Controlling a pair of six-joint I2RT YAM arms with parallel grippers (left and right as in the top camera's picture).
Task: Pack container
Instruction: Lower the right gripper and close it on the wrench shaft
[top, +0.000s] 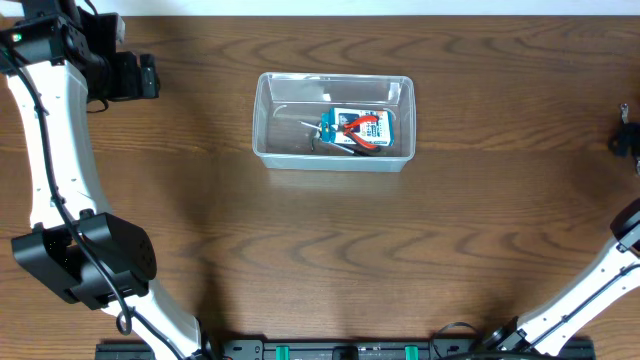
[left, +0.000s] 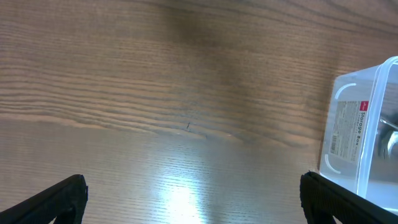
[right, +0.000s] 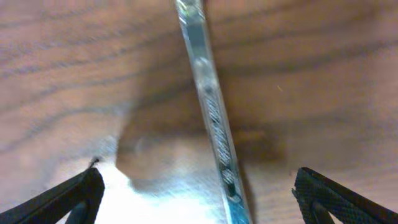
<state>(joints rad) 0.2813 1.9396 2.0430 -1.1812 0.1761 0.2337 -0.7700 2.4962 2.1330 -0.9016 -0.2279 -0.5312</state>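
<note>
Black fingertips (right: 81, 193) of your right gripper (right: 196, 180) sit spread wide at the lower corners of its wrist view. A blurred, shiny metal bar (right: 211, 106) runs from top centre to the bottom edge between them, apart from both. Your left gripper (left: 193, 183) is spread just as wide above the table (top: 480, 250) with nothing between its fingers. Seen from overhead, your container (top: 262, 120) stands at upper centre, holding red-handled pliers (top: 362, 130) on a blue-and-white box (top: 340, 114), and its labelled end shows at the right edge of the left wrist view.
</note>
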